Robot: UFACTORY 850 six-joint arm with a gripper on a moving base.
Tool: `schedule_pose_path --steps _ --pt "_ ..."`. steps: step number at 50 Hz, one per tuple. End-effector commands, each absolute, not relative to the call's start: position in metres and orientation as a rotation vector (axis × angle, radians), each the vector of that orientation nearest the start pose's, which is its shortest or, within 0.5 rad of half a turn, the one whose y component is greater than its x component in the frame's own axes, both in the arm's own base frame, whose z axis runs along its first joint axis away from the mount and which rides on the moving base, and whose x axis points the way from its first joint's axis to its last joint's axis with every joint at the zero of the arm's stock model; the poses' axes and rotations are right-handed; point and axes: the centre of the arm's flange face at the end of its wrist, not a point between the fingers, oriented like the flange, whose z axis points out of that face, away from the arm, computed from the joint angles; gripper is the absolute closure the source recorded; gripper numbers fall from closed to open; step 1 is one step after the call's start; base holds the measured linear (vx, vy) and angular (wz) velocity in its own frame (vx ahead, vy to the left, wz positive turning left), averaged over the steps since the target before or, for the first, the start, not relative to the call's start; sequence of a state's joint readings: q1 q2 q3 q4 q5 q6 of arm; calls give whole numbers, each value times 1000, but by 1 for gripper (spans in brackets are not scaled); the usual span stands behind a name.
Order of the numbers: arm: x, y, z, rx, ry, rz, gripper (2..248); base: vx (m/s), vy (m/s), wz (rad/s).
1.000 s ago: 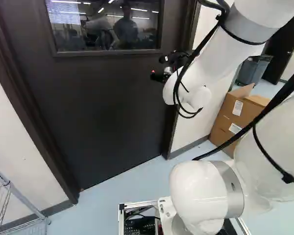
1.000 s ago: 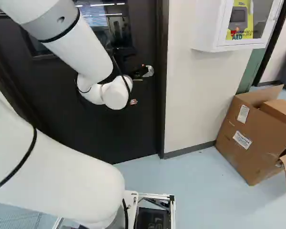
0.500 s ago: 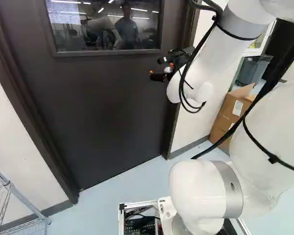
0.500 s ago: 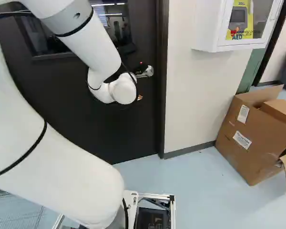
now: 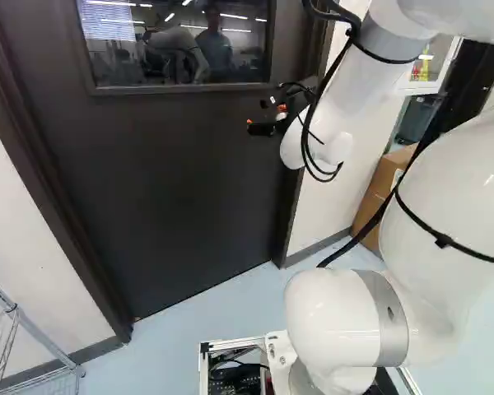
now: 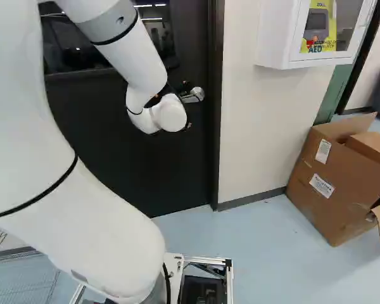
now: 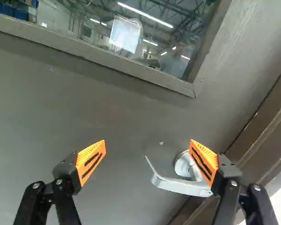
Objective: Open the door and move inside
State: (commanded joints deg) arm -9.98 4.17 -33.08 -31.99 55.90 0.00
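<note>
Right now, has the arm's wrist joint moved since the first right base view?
Yes. In the right base view the white wrist joint has shifted rightward and slightly up, closer to the silver handle on the unmoved door.

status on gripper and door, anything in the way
Black two-finger gripper open. Dark windowed door shut. Silver metal lever handle ungripped, beside one orange-padded finger, touch unclear. No obstruction seen before door.
</note>
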Motion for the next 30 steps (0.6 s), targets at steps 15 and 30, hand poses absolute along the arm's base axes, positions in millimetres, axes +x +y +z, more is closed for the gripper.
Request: schedule_pose_path --steps 15,30 --pt "438 -30 489 -2180 -684 -2173 3 0 0 0" --pt "447 -25 473 -2198 -690 -2121 3 0 0 0"
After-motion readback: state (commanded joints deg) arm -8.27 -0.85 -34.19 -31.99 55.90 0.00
